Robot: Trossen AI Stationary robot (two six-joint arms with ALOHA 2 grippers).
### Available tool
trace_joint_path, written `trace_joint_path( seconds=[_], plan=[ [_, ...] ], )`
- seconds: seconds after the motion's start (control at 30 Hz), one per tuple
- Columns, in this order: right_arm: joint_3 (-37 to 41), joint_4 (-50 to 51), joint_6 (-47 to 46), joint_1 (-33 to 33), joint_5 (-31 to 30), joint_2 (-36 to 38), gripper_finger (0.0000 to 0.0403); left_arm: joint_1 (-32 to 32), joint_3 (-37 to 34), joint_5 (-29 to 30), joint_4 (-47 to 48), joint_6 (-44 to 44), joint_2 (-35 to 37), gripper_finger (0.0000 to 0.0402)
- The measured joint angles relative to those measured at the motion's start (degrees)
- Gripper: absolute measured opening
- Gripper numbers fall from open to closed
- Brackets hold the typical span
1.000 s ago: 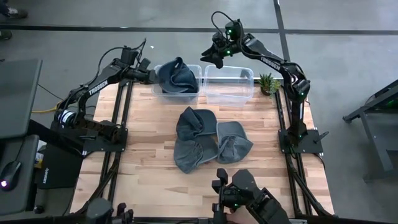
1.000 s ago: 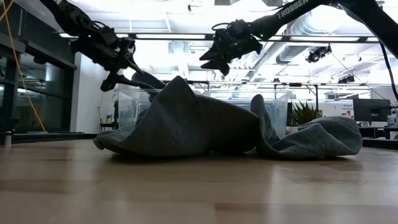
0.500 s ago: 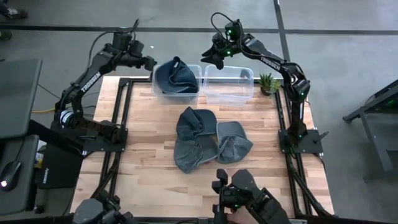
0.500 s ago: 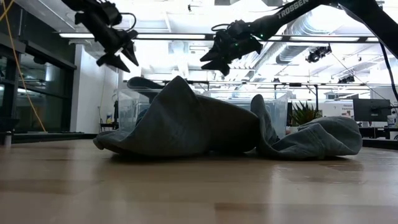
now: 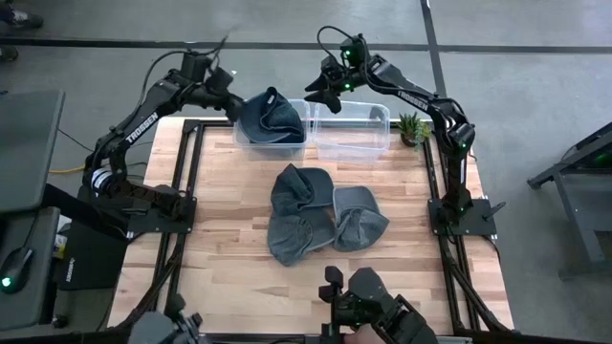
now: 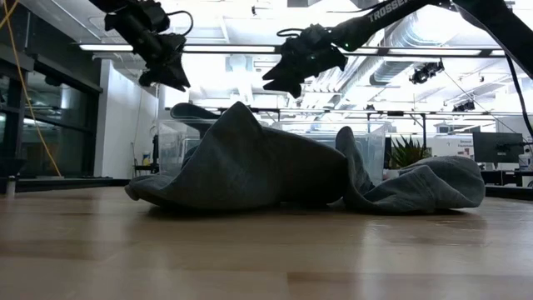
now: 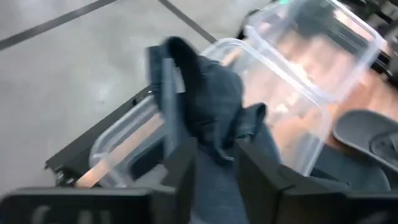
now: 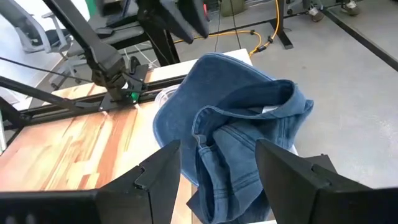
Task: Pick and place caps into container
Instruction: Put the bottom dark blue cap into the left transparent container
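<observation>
A dark blue cap (image 5: pixel 271 117) lies crumpled in the left clear bin (image 5: pixel 287 151), rising above its rim; it also shows in the wrist views (image 7: pixel 205 106) (image 8: pixel 236 130). My left gripper (image 5: pixel 232 103) is closing just above the bin's left end (image 6: pixel 171 82) (image 7: pixel 214 165). My right gripper (image 5: pixel 318 98) hovers open above the gap between the two bins. Grey caps (image 5: pixel 298 215) (image 5: pixel 359 218) lie heaped on the table's middle (image 6: pixel 241 162) (image 6: pixel 425 187). The right bin (image 5: pixel 352 129) holds no cap.
A small potted plant (image 5: pixel 413 127) stands to the right of the right bin (image 6: pixel 408 150). Both bins sit at the table's far edge. Bare wood lies left, right and near of the cap heap. Dark frame rails run along the table's left and right sides.
My left gripper has risen from low beside the left bin's left end to well above it, then drifted back toward the bin. My right gripper has shifted a little leftward toward the left bin. The blue cap has stayed in the bin.
</observation>
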State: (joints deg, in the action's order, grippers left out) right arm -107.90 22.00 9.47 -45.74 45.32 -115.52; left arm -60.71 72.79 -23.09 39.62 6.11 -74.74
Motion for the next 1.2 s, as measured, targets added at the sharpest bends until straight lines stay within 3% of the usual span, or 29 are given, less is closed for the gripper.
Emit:
trace_joint_path(
  seconds=[0.17, 0.33, 0.5, 0.63, 0.77, 0.97, 1.2],
  plan=[
    [0.0, 0.0, 0.0, 0.1, 0.0, 0.0, 0.02, 4.7, 0.0, 1.7, 0.1, 4.2, 0.0, 0.001],
    [0.0, 0.6, 0.0, 0.1, -0.1, 0.0, 0.02, 9.8, 0.0, 12.3, 1.6, 6.3, 0.0, 0.0004],
    [0.0, 0.9, 0.0, 0.1, -0.2, 0.0, 0.02, 14.9, -0.6, 18.1, 0.9, 6.1, 0.0, 0.0001],
    [0.0, 0.9, 0.0, 0.1, -0.2, 0.0, 0.02, 18.8, -2.6, 27.2, -0.4, 6.3, 0.0, 0.0001],
    [0.0, 0.9, -0.5, 0.1, -0.5, 0.0, 0.02, 21.2, -5.6, 35.8, -2.7, -1.9, 0.0, 0.0001],
    [0.0, 0.9, -0.9, 0.1, -6.2, 0.0, 0.02, 21.4, -7.4, 36.3, -4.8, -16.8, -2.7, 0.0],
    [0.0, 2.0, -1.0, 0.1, -7.7, 0.0, 0.02, 21.4, -7.3, 39.7, -8.9, -21.3, -8.0, 0.0]
  ],
)
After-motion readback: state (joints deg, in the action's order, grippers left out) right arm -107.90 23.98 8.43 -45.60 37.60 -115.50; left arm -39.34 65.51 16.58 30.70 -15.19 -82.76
